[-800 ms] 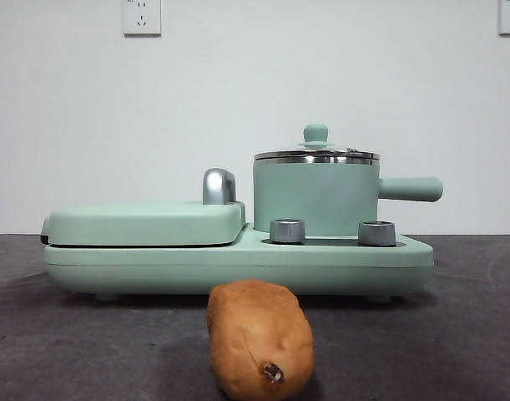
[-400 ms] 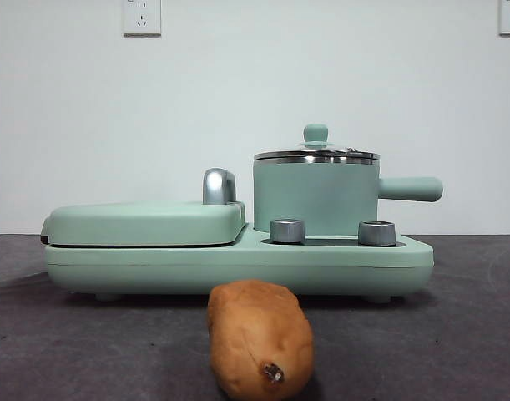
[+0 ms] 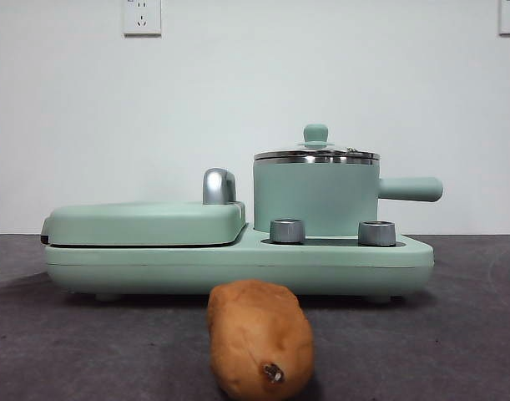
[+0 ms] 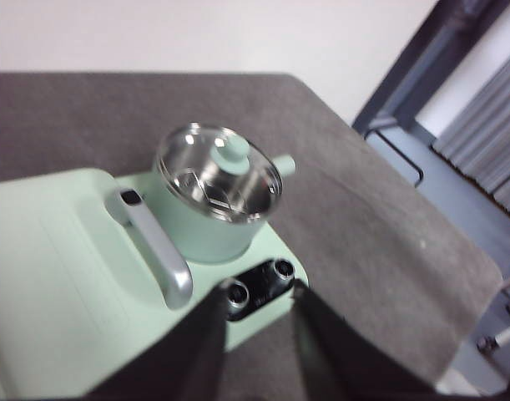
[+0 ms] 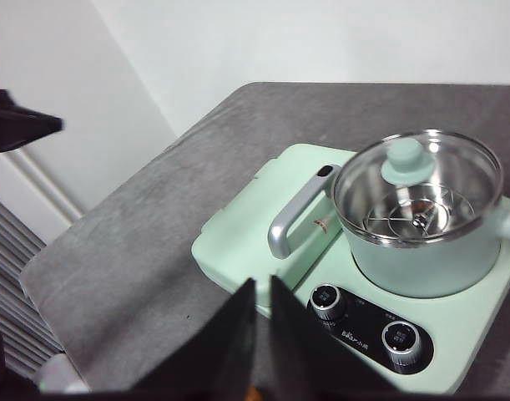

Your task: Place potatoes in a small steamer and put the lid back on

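As the front view looks level across the dark counter (image 3: 455,351), the potato (image 3: 260,340) lies nearest, at the lower centre of the frame, with its dark spot turned to the camera and nothing touching it. Behind it stands the mint-green cooker base (image 3: 238,266), with two steel knobs (image 3: 287,230) at its front edge. The flat griddle cover (image 3: 146,223) fills the left part of the frame, with a steel handle (image 3: 219,185) at its right end. To the right of centre the small steamer (image 3: 316,197) sits on the base, and the lid (image 3: 315,150) is on it. In the wrist views both arms hang above the cooker: the left gripper (image 4: 256,355) has its fingers apart with a moderate gap, while the right gripper (image 5: 262,338) has its fingers narrow, almost together, holding nothing.
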Tool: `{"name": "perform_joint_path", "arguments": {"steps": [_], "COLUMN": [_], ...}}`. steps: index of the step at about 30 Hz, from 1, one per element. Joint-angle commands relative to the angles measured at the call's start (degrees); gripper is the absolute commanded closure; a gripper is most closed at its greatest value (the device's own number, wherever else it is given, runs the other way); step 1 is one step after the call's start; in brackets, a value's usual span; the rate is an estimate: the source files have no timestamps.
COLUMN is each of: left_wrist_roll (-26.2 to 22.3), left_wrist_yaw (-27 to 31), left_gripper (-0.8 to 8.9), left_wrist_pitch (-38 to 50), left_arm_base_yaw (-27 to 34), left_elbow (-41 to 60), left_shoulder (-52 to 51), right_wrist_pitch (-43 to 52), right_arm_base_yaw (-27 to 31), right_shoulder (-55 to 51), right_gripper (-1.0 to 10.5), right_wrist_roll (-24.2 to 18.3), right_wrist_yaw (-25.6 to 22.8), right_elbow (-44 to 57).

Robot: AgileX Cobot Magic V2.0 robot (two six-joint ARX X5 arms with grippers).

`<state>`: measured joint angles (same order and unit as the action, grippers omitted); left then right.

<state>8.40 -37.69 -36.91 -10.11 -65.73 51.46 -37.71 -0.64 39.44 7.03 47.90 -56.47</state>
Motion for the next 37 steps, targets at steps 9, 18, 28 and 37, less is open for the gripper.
{"name": "perform_joint_path", "arguments": {"steps": [9,18,28,37], "left_wrist_roll": [-1.4,-1.5,-1.6,-4.9], "left_wrist_yaw": [-0.3,-0.3,3.9,16.3], "left_gripper": [3.31,2.83,2.85,2.88], "left_wrist_pitch": [0.4,3.5,6.4,1.4], "left_arm_base_yaw": [-4.2,-9.4,-16.4,-22.7], "left_elbow": [-1.1,-1.3,-6.4,-24.5], "left_shoulder": [3.4,7.6,22.3,42.1], "right_wrist_pitch": [-0.8,-3.0,-3.1,-3.1], "right_arm_base_yaw": [-0.4,-0.4,-0.4,-0.4], "right_shoulder": [0.2,0.2,0.2,0.2], "right_gripper": [4.5,4.5,4.5,4.5], "right_wrist_roll": [-1.7,-1.6,-1.2,-1.2], "right_wrist_yaw": [-0.2,-0.3,-0.3,-0.3], "right_elbow": [-1.0,-1.0,-1.0,-1.0]}}
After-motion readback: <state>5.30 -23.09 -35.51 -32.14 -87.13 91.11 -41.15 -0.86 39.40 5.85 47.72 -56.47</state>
